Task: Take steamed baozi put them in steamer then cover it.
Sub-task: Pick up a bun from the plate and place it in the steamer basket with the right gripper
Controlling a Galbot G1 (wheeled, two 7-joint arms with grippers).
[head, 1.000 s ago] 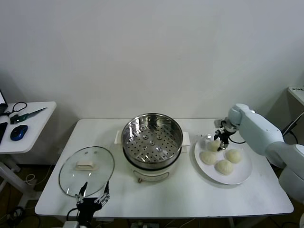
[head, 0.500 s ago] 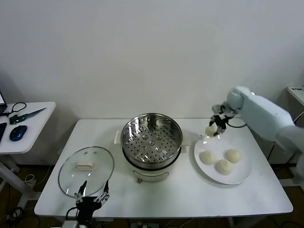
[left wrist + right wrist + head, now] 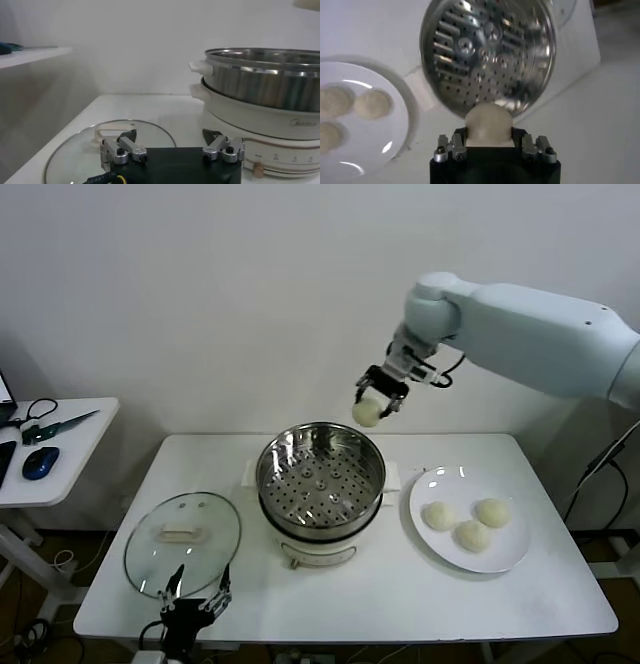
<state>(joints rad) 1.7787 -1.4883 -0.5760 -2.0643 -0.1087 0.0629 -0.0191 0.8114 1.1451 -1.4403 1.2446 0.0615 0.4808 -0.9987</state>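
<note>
The steamer (image 3: 320, 484) sits in the middle of the white table (image 3: 400, 594), a shiny steel pot on a white base, with its perforated tray (image 3: 320, 482) bare and uncovered.

Up in the air, above the steamer's far rim and a little toward the plate side, the right claw (image 3: 378, 396) hangs from the long white arm (image 3: 530, 334) that reaches in from the right. Its fingers are closed on one baozi (image 3: 367, 411), a pale round bun that pokes out below them. From the right wrist camera the bun (image 3: 488, 122) fills the gap between the two fingers, with the holed tray (image 3: 487, 52) of the steamer straight beyond it.

Right of the steamer lies a white plate (image 3: 505, 559), and three more baozi (image 3: 467, 523) rest on it in a loose cluster, close together. The plate stands just beside the steamer's base, not touching it as far as I can see.

Left of the steamer the cover (image 3: 182, 544) lies flat on the table, clear glass with a metal rim and its cream handle (image 3: 182, 534) pointing up. The left claw (image 3: 195, 596) waits low at the near table edge, just in front of the cover, fingers spread wide and holding nothing.

Farther left of the steamer, apart from the table, a small side desk (image 3: 55, 446) carries a blue mouse (image 3: 40, 463).
</note>
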